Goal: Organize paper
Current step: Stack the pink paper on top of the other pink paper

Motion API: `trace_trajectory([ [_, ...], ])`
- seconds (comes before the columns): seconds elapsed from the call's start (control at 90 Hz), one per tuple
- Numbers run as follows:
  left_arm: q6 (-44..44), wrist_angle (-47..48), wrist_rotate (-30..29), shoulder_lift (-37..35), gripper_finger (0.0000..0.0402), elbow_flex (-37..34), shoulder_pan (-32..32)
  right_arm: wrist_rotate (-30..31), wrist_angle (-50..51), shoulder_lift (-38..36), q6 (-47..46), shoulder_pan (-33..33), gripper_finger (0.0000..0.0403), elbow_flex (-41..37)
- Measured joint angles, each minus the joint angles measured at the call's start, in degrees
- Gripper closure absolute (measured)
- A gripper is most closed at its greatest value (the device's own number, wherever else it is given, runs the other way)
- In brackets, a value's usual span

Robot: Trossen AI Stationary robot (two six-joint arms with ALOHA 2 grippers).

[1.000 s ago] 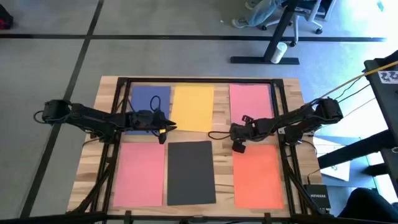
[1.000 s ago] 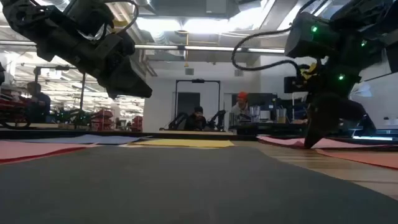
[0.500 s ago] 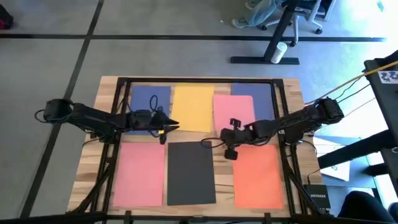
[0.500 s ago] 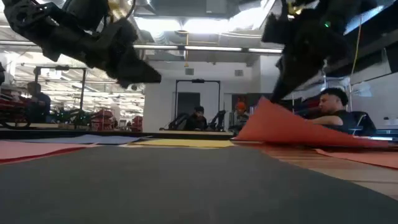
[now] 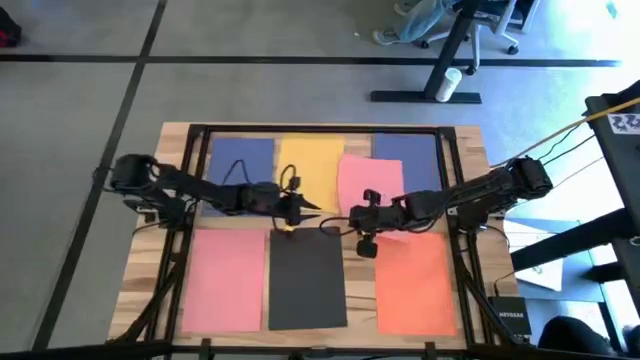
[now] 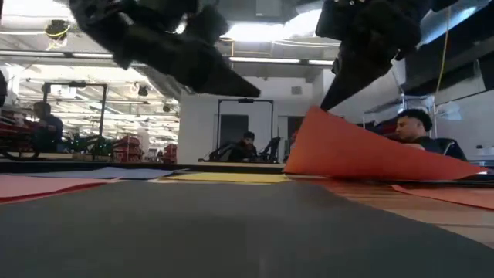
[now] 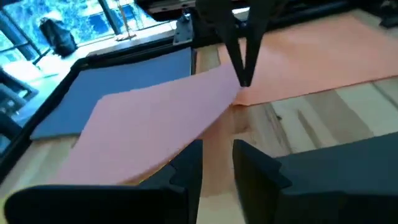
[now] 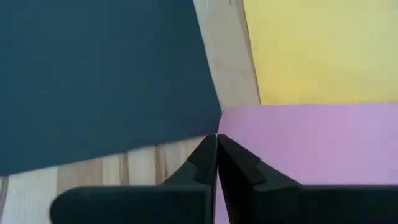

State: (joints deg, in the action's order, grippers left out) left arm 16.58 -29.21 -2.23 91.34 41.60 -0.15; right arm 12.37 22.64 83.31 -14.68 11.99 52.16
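Light wooden slatted table (image 5: 355,190) on a grey floor, open workshop with seated people (image 6: 417,127) behind. Right gripper (image 5: 366,222) pinched on a lifted pink sheet (image 5: 370,180) beside the yellow sheet (image 5: 310,165); left gripper (image 5: 300,207) narrowly parted, holding nothing. Writing unreadable.

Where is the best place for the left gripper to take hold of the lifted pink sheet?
Probably the raised near edge of the pink sheet, entered level from the left gripper. That edge lifts off the wood beside the corner pinched by the right gripper.
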Motion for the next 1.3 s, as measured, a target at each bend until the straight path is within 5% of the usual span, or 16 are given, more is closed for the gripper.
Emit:
trace_trajectory([
  [0.389,5.2,4.8,1.0,7.5,0.0244,8.0,0.0,-1.5,-2.3,0.0,1.1,0.0,0.0403,0.0],
  [0.933,7.9,3.7,-0.4,12.8,0.0240,13.4,-1.7,-2.5,-4.3,0.0,1.5,0.0,0.0403,0.0],
  [1.122,7.6,2.8,-1.4,12.8,0.0279,13.6,-4.1,-2.5,-5.2,0.0,1.5,0.0,0.0403,0.0],
  [1.3,7.2,2.9,-3.9,12.8,0.0374,13.6,-3.8,-2.4,-5.6,0.0,1.5,0.0,0.0403,0.0],
])
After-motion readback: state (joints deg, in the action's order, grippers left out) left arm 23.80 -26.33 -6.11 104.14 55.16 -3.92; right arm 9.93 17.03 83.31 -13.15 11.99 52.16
